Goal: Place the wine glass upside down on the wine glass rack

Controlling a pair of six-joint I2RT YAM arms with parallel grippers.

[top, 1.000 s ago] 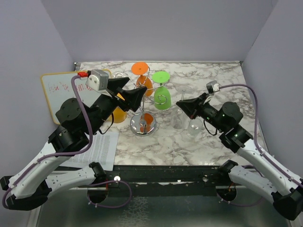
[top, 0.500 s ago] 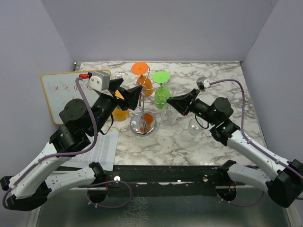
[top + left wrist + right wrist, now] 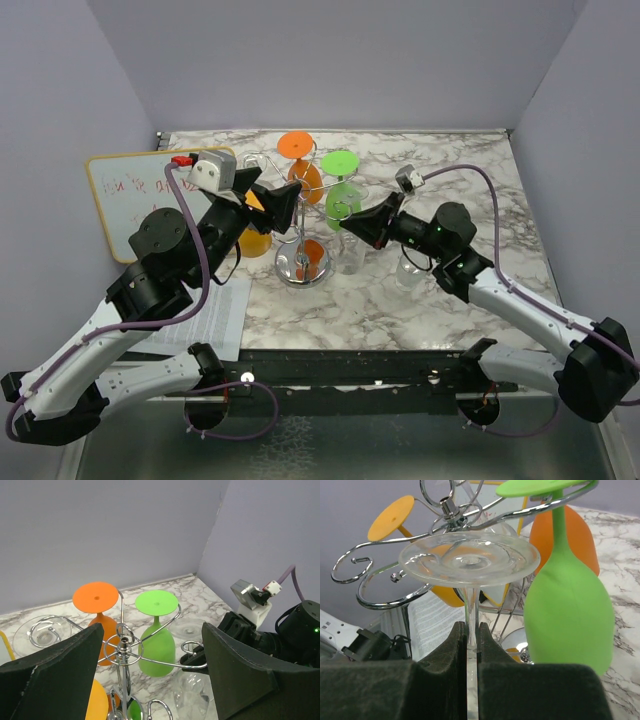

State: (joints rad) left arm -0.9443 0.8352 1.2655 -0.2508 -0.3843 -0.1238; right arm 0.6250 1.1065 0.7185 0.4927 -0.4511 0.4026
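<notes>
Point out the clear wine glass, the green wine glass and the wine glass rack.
clear wine glass (image 3: 470,560), right wrist view, on its round foot.
green wine glass (image 3: 567,615), right wrist view, on its bowl.
wine glass rack (image 3: 123,644), left wrist view, on the top of its central post.

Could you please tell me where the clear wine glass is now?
Right wrist view: the clear wine glass is upside down, stem pinched in the right gripper, left of the green glass, beside the rack.
</notes>
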